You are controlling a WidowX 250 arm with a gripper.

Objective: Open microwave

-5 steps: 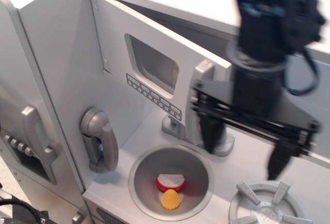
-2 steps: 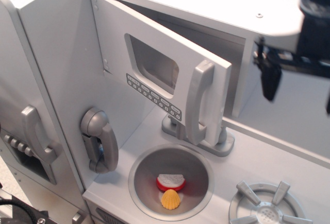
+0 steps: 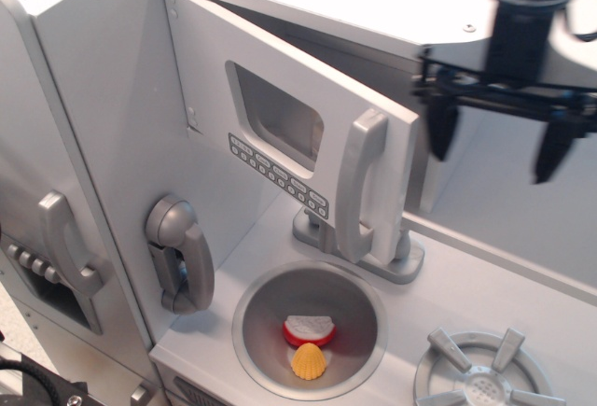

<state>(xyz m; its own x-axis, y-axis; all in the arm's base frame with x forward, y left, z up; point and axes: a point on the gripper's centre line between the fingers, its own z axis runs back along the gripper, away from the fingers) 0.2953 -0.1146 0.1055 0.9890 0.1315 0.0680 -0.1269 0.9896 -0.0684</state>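
The microwave [image 3: 280, 117] is a silver-grey box at the top of the toy kitchen. Its wide flat door stands partly open, swung out toward me on its left hinge. The door has a rectangular window [image 3: 275, 112], a row of small buttons [image 3: 278, 175] and a tall vertical silver handle [image 3: 359, 187] at its right edge. My gripper [image 3: 497, 143] is black, open and empty. It hangs to the right of the door's free edge, in front of the open shelf space right of the microwave, touching nothing.
A grey telephone handset [image 3: 182, 252] hangs at the left. A round sink [image 3: 256, 331] below the door holds a red-and-white piece [image 3: 309, 330] and a yellow shell [image 3: 309, 362]. A burner [image 3: 480, 373] is at lower right. A grey door with curved handle [image 3: 65, 243] is at far left.
My gripper moved away from in front of the door handle, swung far right, then came back left to just right of the door edge. The door has stayed at the same angle.
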